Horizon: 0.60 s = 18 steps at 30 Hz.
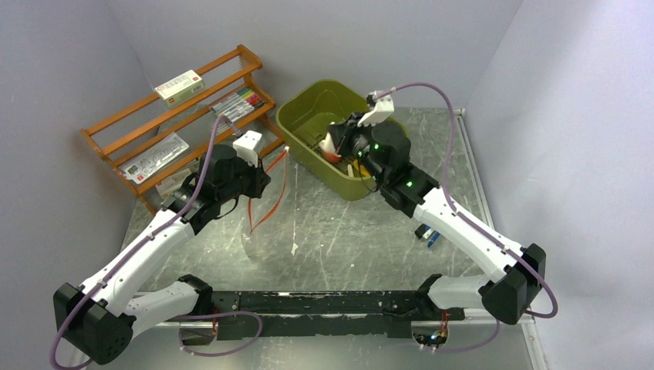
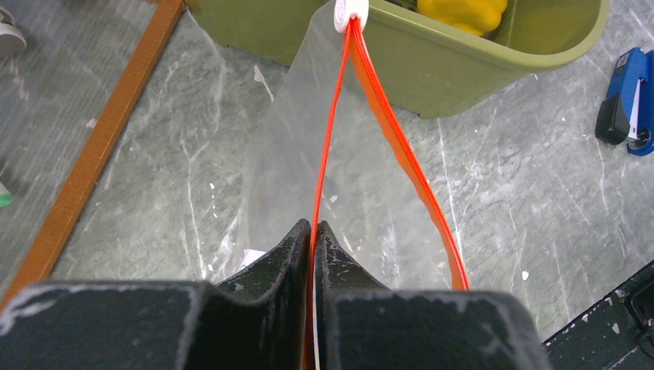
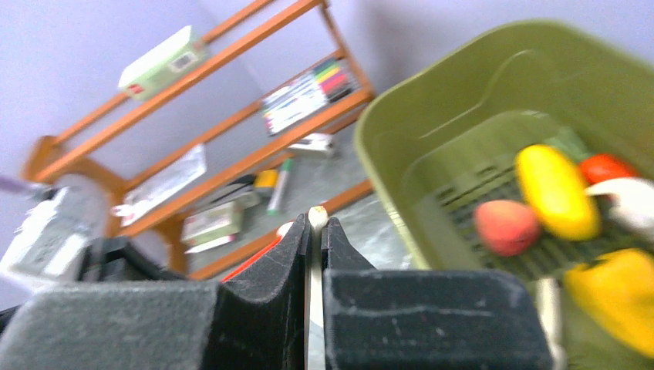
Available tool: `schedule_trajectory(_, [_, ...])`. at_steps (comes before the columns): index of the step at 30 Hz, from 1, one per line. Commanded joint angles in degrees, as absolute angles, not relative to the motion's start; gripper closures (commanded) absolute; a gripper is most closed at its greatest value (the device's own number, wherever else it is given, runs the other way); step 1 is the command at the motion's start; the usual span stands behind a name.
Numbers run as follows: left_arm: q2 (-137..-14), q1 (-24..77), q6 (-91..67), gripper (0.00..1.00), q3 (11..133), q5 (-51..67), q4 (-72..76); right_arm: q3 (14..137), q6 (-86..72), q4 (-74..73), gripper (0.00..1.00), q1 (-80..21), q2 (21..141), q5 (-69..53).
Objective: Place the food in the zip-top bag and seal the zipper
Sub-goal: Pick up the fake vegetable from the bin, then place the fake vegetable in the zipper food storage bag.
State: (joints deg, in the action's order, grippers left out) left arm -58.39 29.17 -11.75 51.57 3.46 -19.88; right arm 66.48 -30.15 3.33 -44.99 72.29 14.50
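You're in a robot lab cell: plain grey walls (image 1: 347,38) box in a marbled tabletop (image 1: 347,223). Left of your left fingers (image 2: 285,254), a wooden rack (image 1: 177,123) holds markers (image 1: 243,100).

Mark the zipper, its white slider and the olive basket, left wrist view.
zipper (image 2: 395,142), left wrist view, right-hand red-orange strip.
white slider (image 2: 351,11), left wrist view, its body.
olive basket (image 2: 478,73), left wrist view, outer wall.

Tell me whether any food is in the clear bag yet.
No, the zip-top bag shows only table through it; the yellow food lies in the green basket.
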Motion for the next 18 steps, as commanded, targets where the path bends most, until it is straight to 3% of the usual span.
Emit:
schedule_trajectory(1, [-56.28,28.22,-12.61,0.93,51.43,5.25,-16.44,66.35,-42.61,8.64,1.0,-48.92,74.71,16.36])
schedule_trajectory(18, [-56.56,28.21,-12.65,0.93,51.83,3.26,-17.42,71.44,-64.25,1.85,1.0,-55.49,80.61,22.21])
